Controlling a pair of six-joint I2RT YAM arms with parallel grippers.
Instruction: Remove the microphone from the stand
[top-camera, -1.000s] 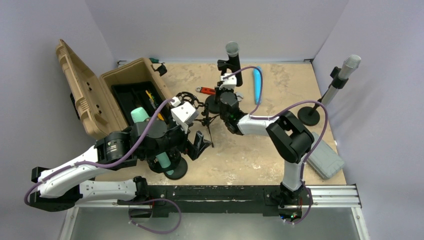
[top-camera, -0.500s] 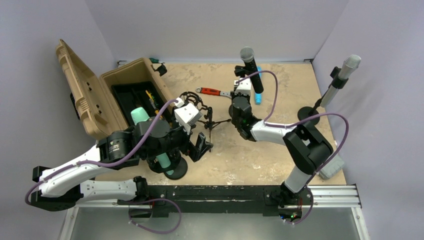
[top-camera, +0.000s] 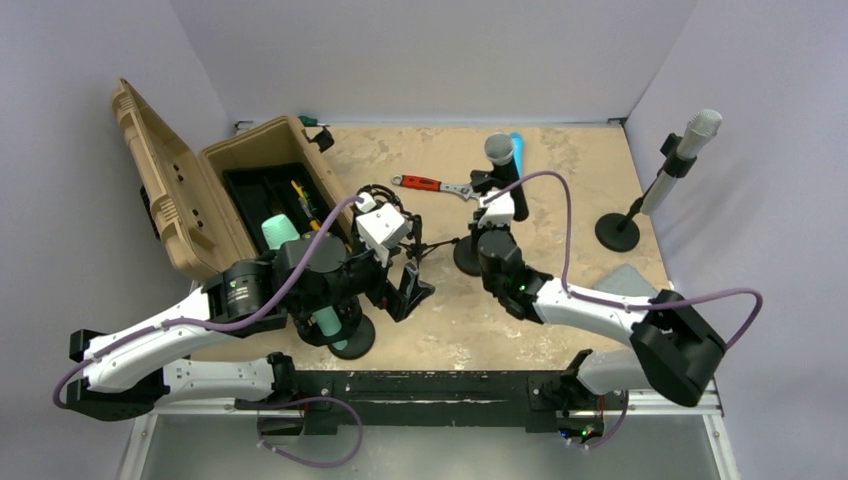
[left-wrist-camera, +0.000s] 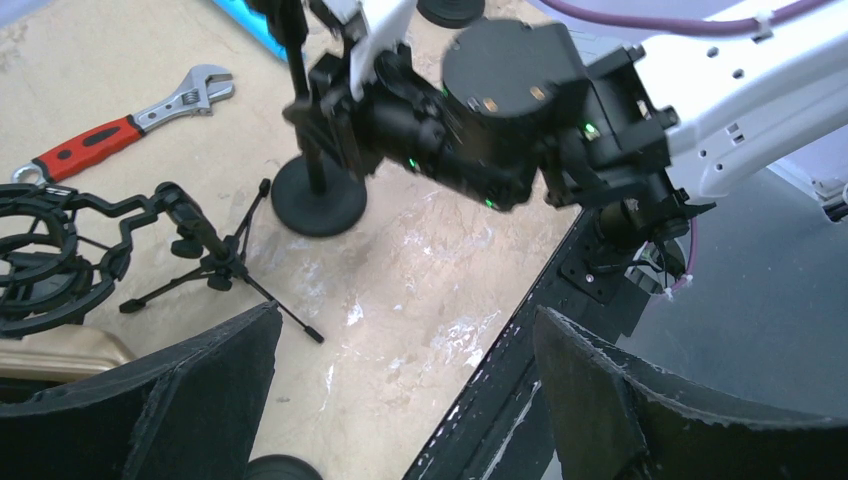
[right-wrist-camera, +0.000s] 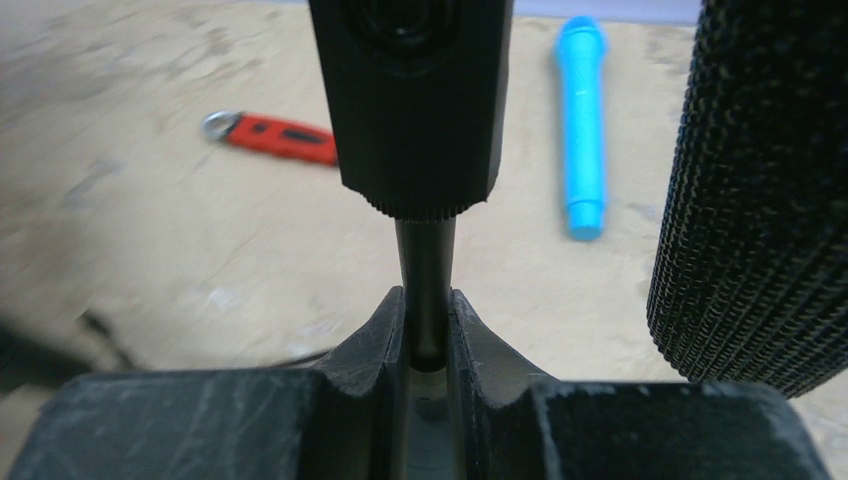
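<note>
With right gripper (right-wrist-camera: 428, 330) pinching the thin black stand pole (right-wrist-camera: 426, 255) and left gripper (left-wrist-camera: 405, 325) agape, take the rigid, probably light grey-headed black microphone (top-camera: 507, 176) mid-barrel.

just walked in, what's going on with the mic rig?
The right gripper is shut on the thin pole of the mic stand, and the microphone is not yet off it. The left gripper hangs open and empty near the small tripod. So the stand is held, but the mic removal is not yet done.
</note>
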